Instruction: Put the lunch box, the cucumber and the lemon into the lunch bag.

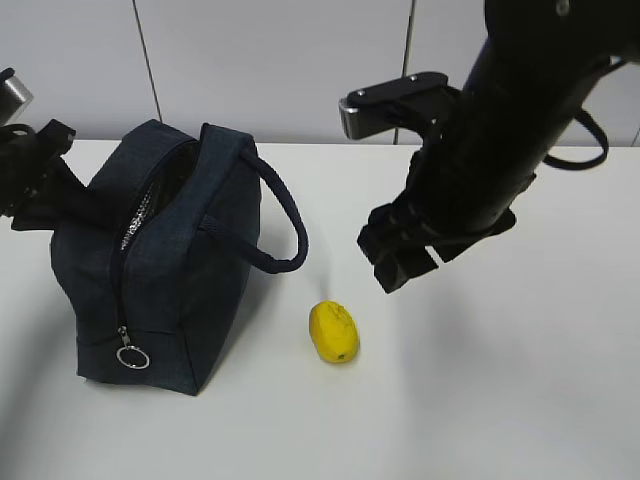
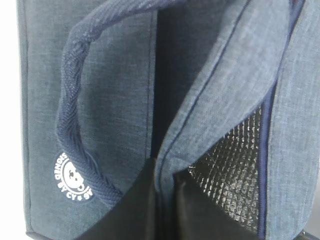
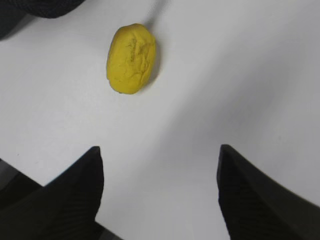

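The dark navy lunch bag (image 1: 190, 290) stands on the left of the white table, its top zipper open and its silver lining showing in the left wrist view (image 2: 235, 150). My left gripper (image 2: 162, 172) is shut on the fabric edge of the bag's opening; in the exterior view it sits at the bag's far left side (image 1: 70, 205). The yellow lemon (image 1: 334, 331) lies on the table just right of the bag. My right gripper (image 1: 400, 262) hangs open and empty above the table, up and to the right of the lemon (image 3: 131, 58). The lunch box and the cucumber are not in view.
One padded handle (image 1: 285, 215) arches out toward the lemon. The metal ring pull (image 1: 132, 356) hangs at the bag's near end. The white table (image 1: 500, 400) runs to the right and front, with a pale wall behind. A corner of the bag shows in the right wrist view (image 3: 45, 7).
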{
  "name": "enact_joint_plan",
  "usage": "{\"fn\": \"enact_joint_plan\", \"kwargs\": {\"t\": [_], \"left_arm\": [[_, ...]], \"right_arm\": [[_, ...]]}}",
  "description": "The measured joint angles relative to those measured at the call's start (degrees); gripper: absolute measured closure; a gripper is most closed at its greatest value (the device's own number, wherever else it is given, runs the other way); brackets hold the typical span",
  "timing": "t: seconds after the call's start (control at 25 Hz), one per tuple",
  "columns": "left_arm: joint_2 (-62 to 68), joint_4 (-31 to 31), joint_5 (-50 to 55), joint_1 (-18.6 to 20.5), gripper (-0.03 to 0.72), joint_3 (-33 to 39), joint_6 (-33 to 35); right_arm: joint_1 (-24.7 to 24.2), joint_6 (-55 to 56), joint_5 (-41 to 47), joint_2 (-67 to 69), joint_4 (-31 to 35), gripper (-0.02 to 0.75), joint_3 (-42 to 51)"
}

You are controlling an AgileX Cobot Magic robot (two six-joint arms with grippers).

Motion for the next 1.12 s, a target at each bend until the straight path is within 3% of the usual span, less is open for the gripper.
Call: {"fn": "enact_joint_plan", "kwargs": {"t": [0.2,0.36,1.12], "left_arm": [[0.0,0.0,0.0,0.0,0.688,0.0,-0.83],[0.0,0.09,0.0,0.0,0.688,0.0,-2.07],[0.0,0.22,-0.1,0.0,0.688,0.0,-3.13]], "right_arm": [[0.0,-0.34,-15.43,-1.16,0.68,0.237,9.47],[0.0,-0.34,-21.99,0.12,4.61,0.252,10.86],[0.0,-0.69,-28.8,12.44,11.15,0.26,6.86]]}}
